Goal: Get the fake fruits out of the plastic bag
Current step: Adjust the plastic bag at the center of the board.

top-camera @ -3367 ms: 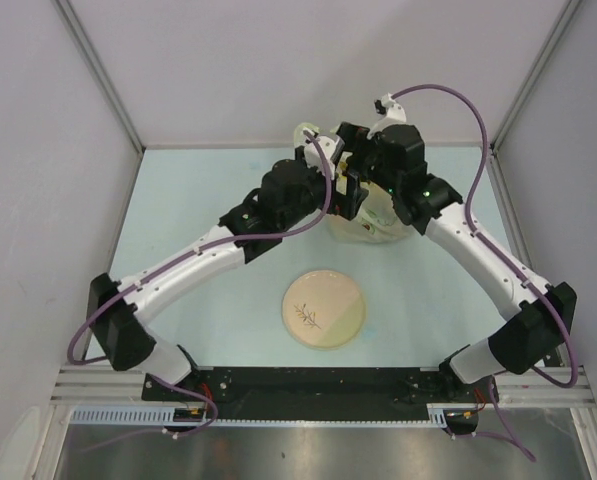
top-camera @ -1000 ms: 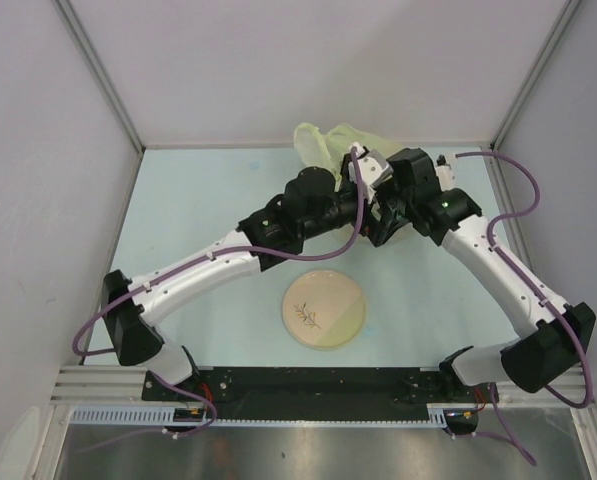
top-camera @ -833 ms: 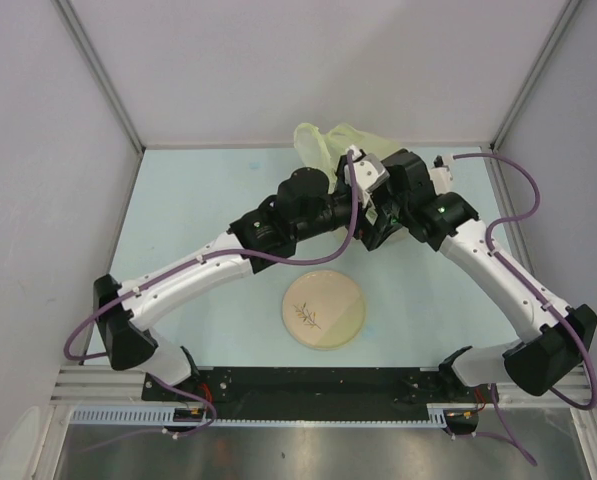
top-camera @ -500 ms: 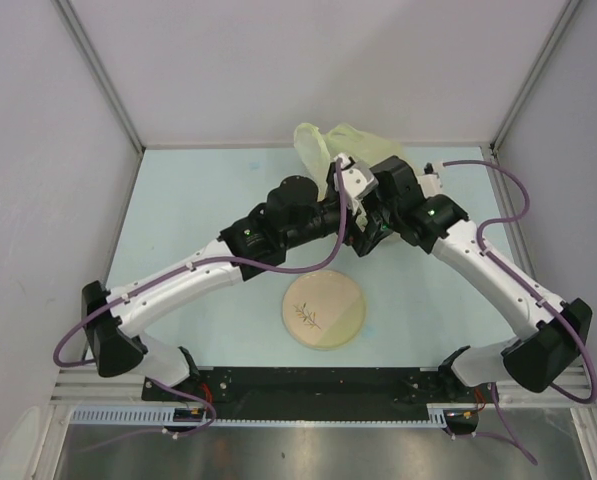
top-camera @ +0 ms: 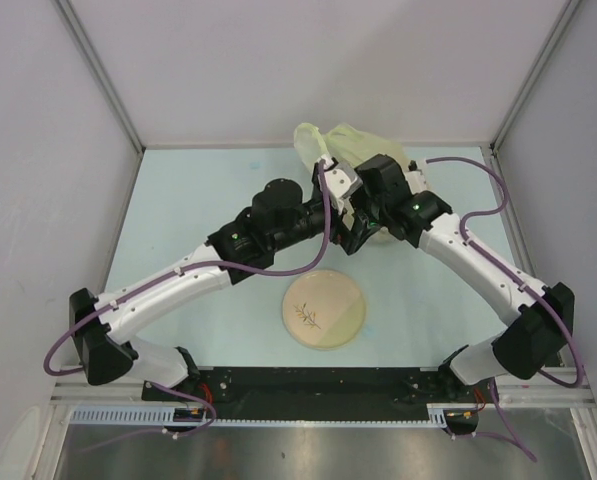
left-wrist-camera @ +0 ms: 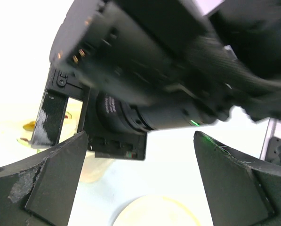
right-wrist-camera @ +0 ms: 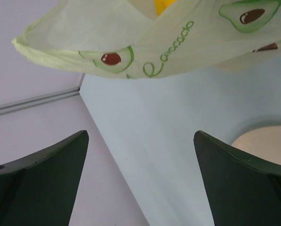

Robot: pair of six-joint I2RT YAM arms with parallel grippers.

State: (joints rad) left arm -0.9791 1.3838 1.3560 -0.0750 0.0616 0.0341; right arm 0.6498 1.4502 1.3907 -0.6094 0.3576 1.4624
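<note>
The plastic bag (top-camera: 350, 140), pale yellow-green and crinkly, lies at the back of the table, partly hidden by both wrists. In the right wrist view the bag (right-wrist-camera: 145, 42) fills the top, with avocado prints, and a yellow fake fruit (right-wrist-camera: 163, 4) shows through it. My right gripper (right-wrist-camera: 141, 136) is open and empty, just below the bag and apart from it; from above it (top-camera: 355, 232) sits beside the bag. My left gripper (left-wrist-camera: 140, 141) is open and empty, facing the right wrist; from above it (top-camera: 340, 203) is close by. The other fruits are hidden.
A round cream plate (top-camera: 324, 309) with a sprig design lies in front of the grippers; its rim shows in the left wrist view (left-wrist-camera: 154, 209) and the right wrist view (right-wrist-camera: 267, 141). The two wrists crowd each other. Grey walls (top-camera: 98, 110) enclose the table.
Both wrists have shifted to the left over the last second and stay close together. More of the bag now shows behind them. Both grippers remain open.
</note>
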